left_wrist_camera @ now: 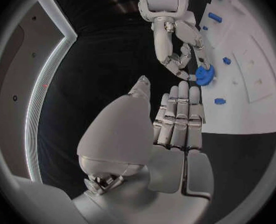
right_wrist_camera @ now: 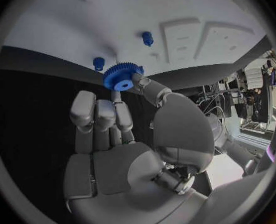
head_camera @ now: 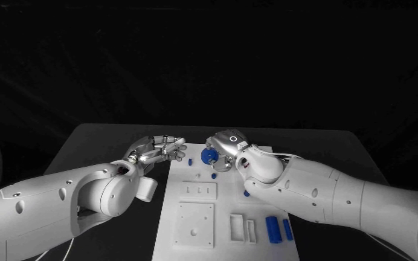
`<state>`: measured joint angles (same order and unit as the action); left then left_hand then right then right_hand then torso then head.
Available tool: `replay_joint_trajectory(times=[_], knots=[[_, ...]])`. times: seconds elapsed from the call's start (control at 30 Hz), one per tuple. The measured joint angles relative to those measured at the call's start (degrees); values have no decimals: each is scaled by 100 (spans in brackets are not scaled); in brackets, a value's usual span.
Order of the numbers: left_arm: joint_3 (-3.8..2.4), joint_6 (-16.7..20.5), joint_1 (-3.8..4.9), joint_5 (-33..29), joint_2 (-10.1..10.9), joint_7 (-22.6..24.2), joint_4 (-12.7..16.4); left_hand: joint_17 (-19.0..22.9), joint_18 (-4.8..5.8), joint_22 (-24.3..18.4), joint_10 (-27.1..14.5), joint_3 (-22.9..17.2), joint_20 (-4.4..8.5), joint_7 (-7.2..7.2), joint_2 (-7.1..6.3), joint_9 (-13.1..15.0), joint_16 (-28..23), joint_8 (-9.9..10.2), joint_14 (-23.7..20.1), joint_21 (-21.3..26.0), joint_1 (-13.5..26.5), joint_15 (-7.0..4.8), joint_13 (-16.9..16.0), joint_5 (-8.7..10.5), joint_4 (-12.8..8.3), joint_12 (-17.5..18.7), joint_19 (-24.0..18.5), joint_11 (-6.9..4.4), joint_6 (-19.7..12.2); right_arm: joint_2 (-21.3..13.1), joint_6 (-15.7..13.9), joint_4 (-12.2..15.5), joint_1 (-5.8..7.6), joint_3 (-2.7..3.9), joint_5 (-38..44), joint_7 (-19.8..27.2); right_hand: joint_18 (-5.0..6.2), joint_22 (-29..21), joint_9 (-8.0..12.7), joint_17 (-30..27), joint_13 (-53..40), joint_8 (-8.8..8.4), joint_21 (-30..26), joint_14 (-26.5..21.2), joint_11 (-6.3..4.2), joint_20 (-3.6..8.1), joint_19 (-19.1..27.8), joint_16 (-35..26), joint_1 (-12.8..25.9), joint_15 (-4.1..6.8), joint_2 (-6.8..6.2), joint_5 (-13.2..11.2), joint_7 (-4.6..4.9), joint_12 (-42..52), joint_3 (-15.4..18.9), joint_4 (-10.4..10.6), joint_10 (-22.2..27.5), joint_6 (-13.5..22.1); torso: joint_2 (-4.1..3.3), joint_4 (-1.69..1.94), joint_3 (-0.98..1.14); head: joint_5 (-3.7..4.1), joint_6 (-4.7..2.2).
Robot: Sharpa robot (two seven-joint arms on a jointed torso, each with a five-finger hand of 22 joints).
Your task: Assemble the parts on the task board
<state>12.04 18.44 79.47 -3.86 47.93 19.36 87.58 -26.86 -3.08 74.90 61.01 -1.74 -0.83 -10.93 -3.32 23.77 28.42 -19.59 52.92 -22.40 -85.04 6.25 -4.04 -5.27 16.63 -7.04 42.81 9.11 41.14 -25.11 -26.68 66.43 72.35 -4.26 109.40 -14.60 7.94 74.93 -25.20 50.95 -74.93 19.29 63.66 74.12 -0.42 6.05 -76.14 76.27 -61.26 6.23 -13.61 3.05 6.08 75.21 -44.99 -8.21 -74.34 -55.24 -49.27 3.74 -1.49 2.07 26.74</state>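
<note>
The blue gear (right_wrist_camera: 118, 77) is pinched in the right hand (head_camera: 228, 148) above the task board (head_camera: 202, 237), probably bound for a thin peg (head_camera: 190, 161), while the left hand (head_camera: 159, 148) hovers empty, fingers apart.

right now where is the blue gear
The blue gear is pinched in the right hand, at the task board's far edge near a small blue peg.

Board (head_camera: 196, 225) cut off at head view's 6 o'clock edge; its 3 o'clock side partly hidden under right arm (head_camera: 331, 197). Gear (head_camera: 209, 155) half covered by right hand (head_camera: 228, 147). Small peg (head_camera: 246, 193) at arm's edge barely shows, shape unclear. Left hand (head_camera: 157, 150): palm side hidden.
</note>
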Motion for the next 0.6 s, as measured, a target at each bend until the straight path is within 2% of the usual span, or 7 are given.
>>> replay_joint_trajectory(times=[0.17,0.33,0.43,0.6], knots=[[0,1,0,0,-35,0,-20,1,2,0,0,0,0,0,0,0,0,-6,0,0,0,0,0,0,0,0,0,0,0,144,7,-217,-23,-48,39,-19,0,0,0,0,0,-7,0,0,0,0,0,0,0,0,0,-1,0,0,0,0,0,-2,-4,11,-3,-19,4],[0,0,0,0,-47,0,-25,1,5,0,0,0,0,0,0,0,0,-22,0,0,0,0,0,0,0,0,0,0,0,210,17,-296,-70,-55,56,-25,0,-1,-1,0,0,-8,0,0,0,0,0,-22,8,-1,-8,-17,-1,-8,-9,9,0,-3,-7,21,-7,-66,5],[0,0,0,0,-48,0,-29,1,7,3,0,0,0,0,0,0,0,-22,0,0,0,0,0,0,0,0,0,0,0,238,28,-352,-71,-55,62,-25,0,-1,-9,-1,0,-8,0,0,0,-1,-1,-22,15,-1,-61,-17,-3,-28,-22,22,0,-11,-7,18,-7,-75,1],[0,0,0,0,-51,0,-29,1,12,5,0,0,0,0,0,0,0,-22,0,0,0,0,0,0,0,0,0,0,0,259,63,-454,-71,-55,64,-27,0,-1,-12,3,0,-41,0,0,12,-1,-1,-22,16,-2,-62,-17,-2,-67,-22,24,16,-40,-7,9,-6,-88,-1]])
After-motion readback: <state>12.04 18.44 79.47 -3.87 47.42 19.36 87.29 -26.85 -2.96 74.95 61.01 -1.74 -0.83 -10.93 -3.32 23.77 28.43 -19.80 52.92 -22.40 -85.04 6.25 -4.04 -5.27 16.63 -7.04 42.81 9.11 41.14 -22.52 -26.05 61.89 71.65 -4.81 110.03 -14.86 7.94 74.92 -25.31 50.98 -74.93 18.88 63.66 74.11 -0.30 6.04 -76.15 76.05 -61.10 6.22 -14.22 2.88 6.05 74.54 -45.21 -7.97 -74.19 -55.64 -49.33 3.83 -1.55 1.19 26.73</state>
